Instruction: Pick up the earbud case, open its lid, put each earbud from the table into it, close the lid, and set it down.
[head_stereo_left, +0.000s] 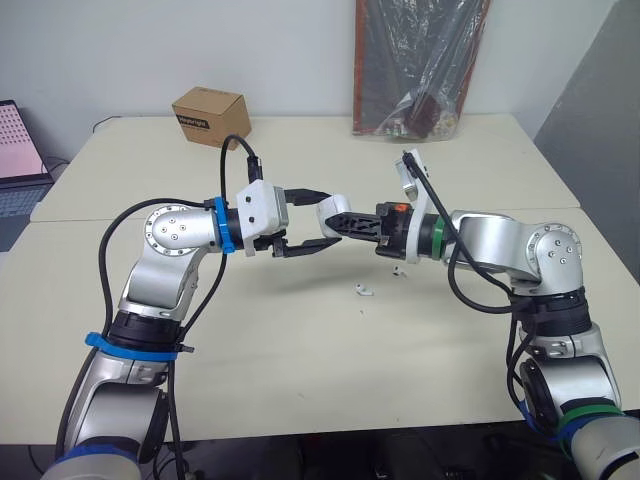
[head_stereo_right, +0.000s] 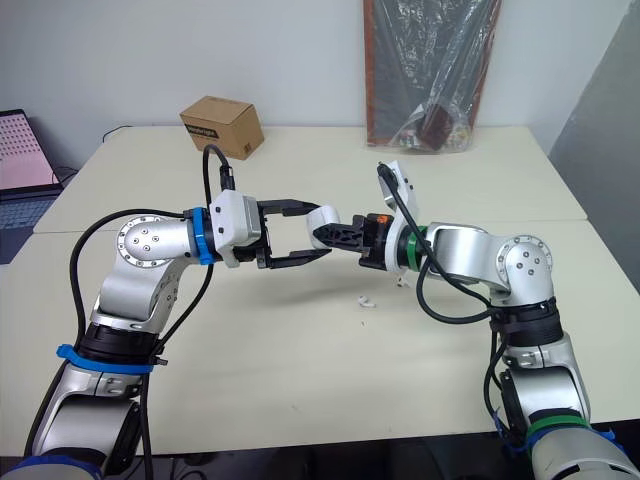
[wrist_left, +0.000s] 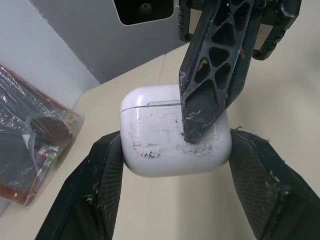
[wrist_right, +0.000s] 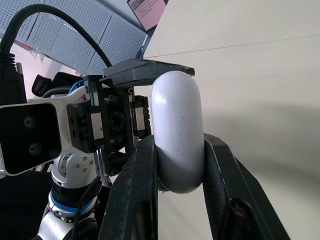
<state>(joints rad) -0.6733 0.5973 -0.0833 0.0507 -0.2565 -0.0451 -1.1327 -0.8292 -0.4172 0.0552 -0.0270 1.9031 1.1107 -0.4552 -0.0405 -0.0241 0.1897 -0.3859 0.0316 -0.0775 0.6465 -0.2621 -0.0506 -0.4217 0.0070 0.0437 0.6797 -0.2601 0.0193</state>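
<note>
Right gripper (wrist_right: 179, 152) clamped on shut earbud case (wrist_left: 165, 135), left gripper (head_stereo_left: 322, 220) holding it by both ends: suggest hooking lid at seam, right grip kept below seam.

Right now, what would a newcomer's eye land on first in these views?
The white earbud case, lid shut, hangs over the middle of the table: the right hand is clamped on it, and the left hand holds it by both ends. Below it, the near earbud and the far earbud lie on the tabletop. A cardboard box sits at the far left corner.
</note>
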